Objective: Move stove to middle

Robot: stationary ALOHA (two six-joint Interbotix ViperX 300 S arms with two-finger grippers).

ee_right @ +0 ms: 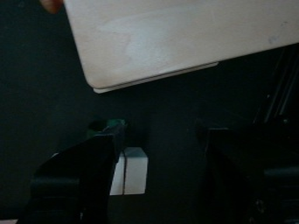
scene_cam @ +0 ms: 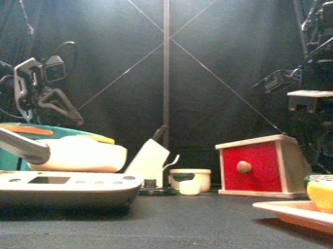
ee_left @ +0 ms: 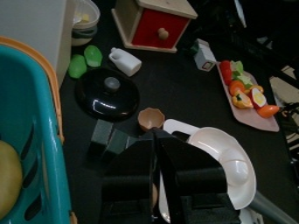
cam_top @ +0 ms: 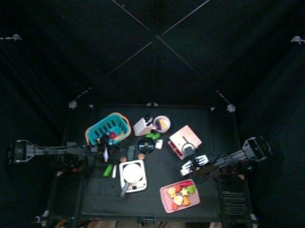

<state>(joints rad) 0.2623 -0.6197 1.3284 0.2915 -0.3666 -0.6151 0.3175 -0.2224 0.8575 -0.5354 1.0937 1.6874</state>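
The stove [cam_top: 132, 175], a white block with a round white pan on top, lies at the table's front left of centre. In the front view it [scene_cam: 65, 190] is near and low at the left, with a white pan on it. My left gripper [cam_top: 102, 157] hangs behind and left of the stove, apart from it. In the left wrist view its jaws [ee_left: 160, 153] stand together with nothing held. My right gripper [cam_top: 197, 163] is right of the stove, open and empty [ee_right: 163, 166], with a small white block [ee_right: 132, 171] on the table between the jaws.
A teal basket [cam_top: 107, 131] stands at the back left. The red-and-white box [cam_top: 185, 140] is at the back right and a cup [scene_cam: 190, 180] stands beside it. The pink tray of food [cam_top: 180, 194] is at the front right. A black lid [ee_left: 107, 92] lies near the pan.
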